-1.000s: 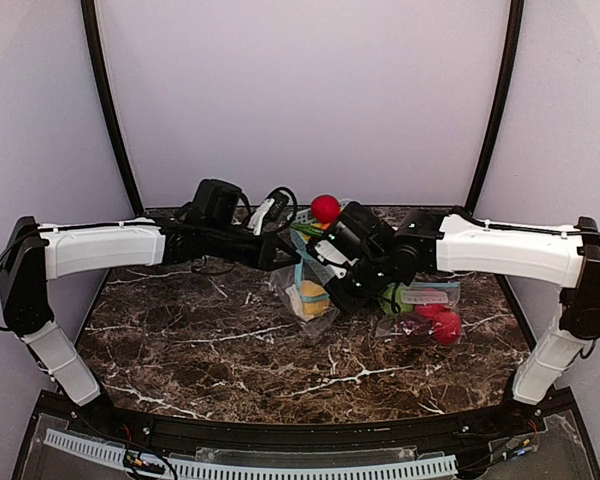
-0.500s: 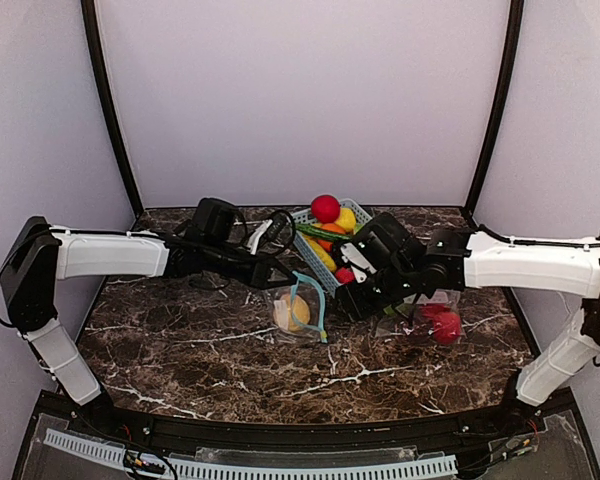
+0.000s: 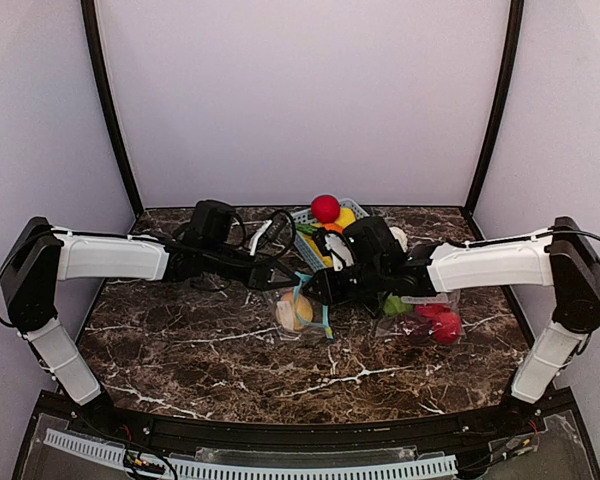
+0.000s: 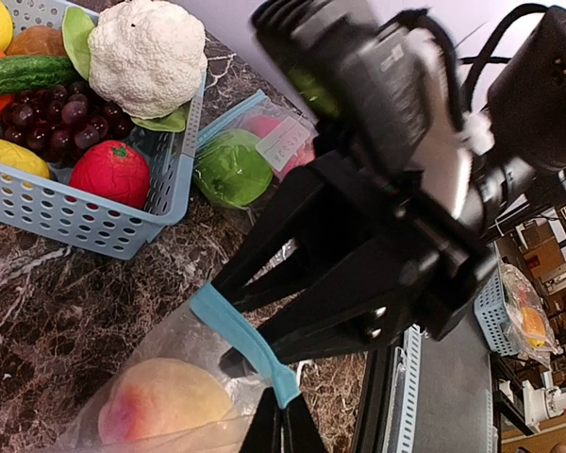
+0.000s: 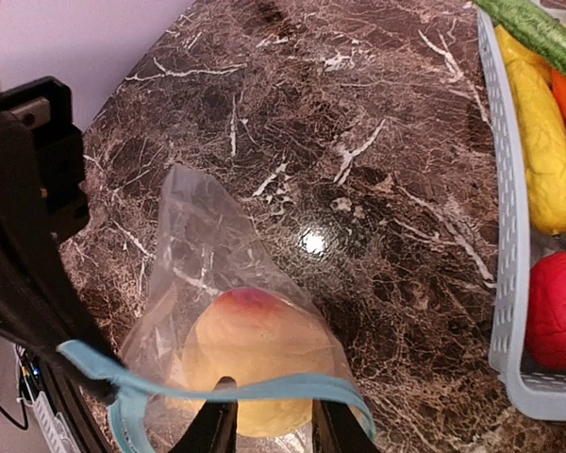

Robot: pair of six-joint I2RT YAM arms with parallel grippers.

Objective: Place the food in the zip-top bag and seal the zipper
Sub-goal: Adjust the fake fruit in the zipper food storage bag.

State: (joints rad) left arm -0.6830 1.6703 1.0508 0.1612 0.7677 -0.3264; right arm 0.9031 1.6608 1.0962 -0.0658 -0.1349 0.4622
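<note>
- The left claw (image 4: 283, 425) is cut off by the bottom edge of its own wrist view. Only the tips of its two fingers are seen, pressed together with no gap.
- One end of the blue zipper strip (image 4: 238, 338) is pinched between those tips.
- The right claw (image 5: 274, 420) is likewise cropped at the bottom of its wrist view. Its two fingers (image 5: 217, 427) are set partly apart, with a clear gap between them.
- The zipper strip is laid across the tips of those fingers. It is not gripped there.
- From above, both claws are crowded together over the strip, and their tips are hard to make out against the dark arms.
- The clear bag (image 5: 193, 236) is spread below the strip, with its far end resting on the marble table (image 5: 358, 123).
- A peach (image 5: 255, 354) is held inside the bag, just under the strip. Its near side is hidden by the strip and the right claw's fingers.
- A light-blue basket (image 4: 123, 231) is set just beyond the bag, cut off at the frame's left edge. A cauliflower (image 4: 146, 57), grapes (image 4: 47, 115), a cucumber (image 4: 28, 74) and a red fruit (image 4: 110, 173) are seen in it.
- A second bag (image 3: 425, 300) is lying beside the basket, partly covered by the right arm. Green and red fruit can be made out inside it.
</note>
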